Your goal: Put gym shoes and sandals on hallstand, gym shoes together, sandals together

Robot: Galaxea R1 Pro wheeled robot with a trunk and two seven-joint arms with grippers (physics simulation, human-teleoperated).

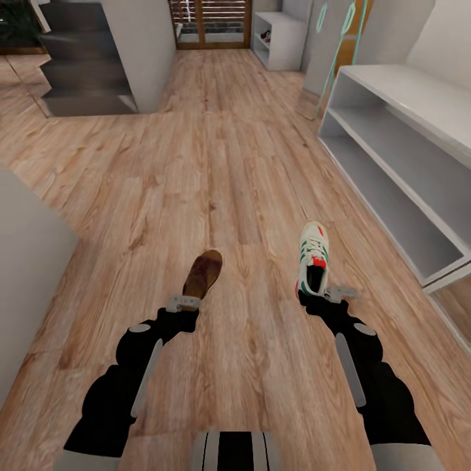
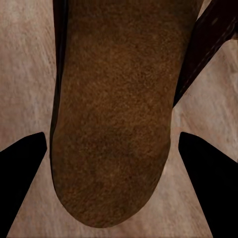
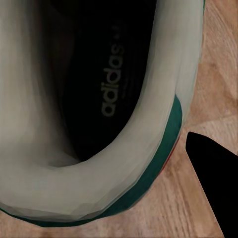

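A dark brown sandal (image 1: 203, 271) with a tan footbed (image 2: 114, 124) points away from me over the corridor floor (image 1: 216, 170). My left gripper (image 1: 183, 304) is shut on its heel, one black finger (image 2: 25, 183) against each side. A white gym shoe (image 1: 312, 256) with green stripes and a red tongue lies in line with my right arm. My right gripper (image 1: 329, 294) is shut on its heel (image 3: 119, 188); one finger (image 3: 213, 188) shows beside the green heel band, the other is hidden behind the shoe. The light grey hallstand (image 1: 392, 140) with two open shelves stands to the right.
A grey wall corner (image 1: 26, 275) juts in close on the left. Dark steps (image 1: 82, 65) and a wall block stand at the far left. Another grey shelf unit (image 1: 282, 39) stands far down the corridor by a wooden slatted door (image 1: 209, 23). Open floor lies ahead.
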